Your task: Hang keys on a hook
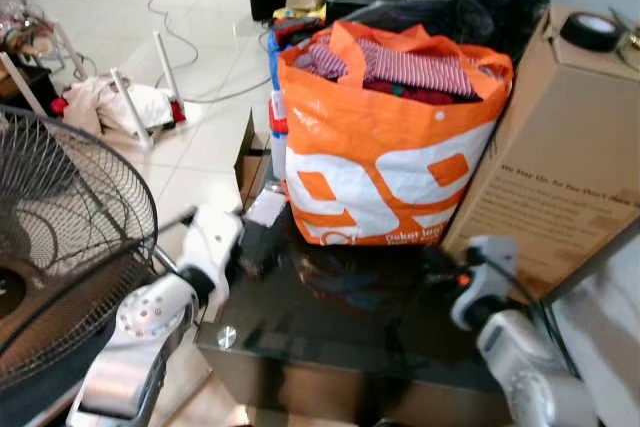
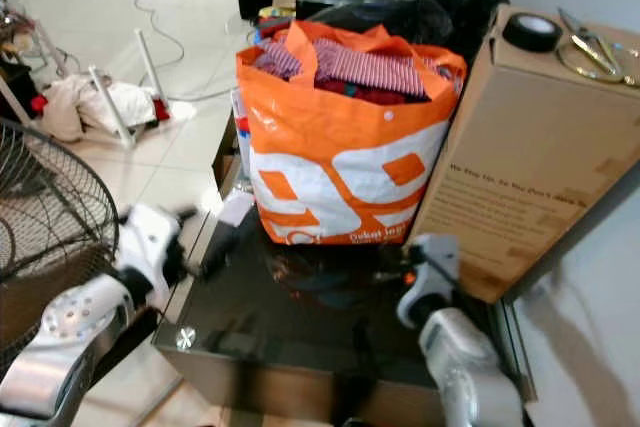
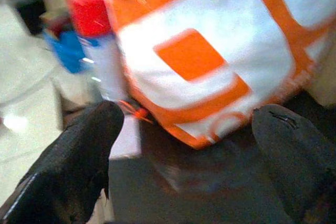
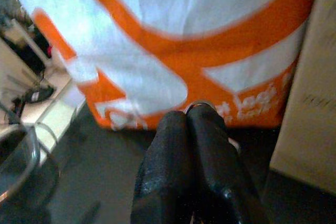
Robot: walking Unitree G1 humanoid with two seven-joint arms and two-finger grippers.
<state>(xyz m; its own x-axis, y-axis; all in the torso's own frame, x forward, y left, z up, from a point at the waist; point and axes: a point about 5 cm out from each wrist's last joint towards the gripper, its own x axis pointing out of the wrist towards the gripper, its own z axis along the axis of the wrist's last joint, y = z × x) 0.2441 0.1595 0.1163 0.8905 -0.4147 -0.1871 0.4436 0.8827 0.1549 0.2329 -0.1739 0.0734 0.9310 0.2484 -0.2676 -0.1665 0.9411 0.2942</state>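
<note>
Glass table (image 1: pixel 300 332), orange-white bag (image 1: pixel 385 157)

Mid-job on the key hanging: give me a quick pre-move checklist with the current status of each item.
1. Right gripper shut: ok, its fingers are pressed together, a small metal ring showing at their tips.
2. Keys secured in it: cannot tell, the ring is all that shows.
3. Left gripper free: ok, fingers spread wide with nothing between them.
4. Hook located: not ok, none can be made out.
5. Path ahead: not ok, the orange bag stands on the dark glass table right before both grippers, the cardboard box to its right.
6. Left side: not ok, a fan stands close to the left arm.
</note>
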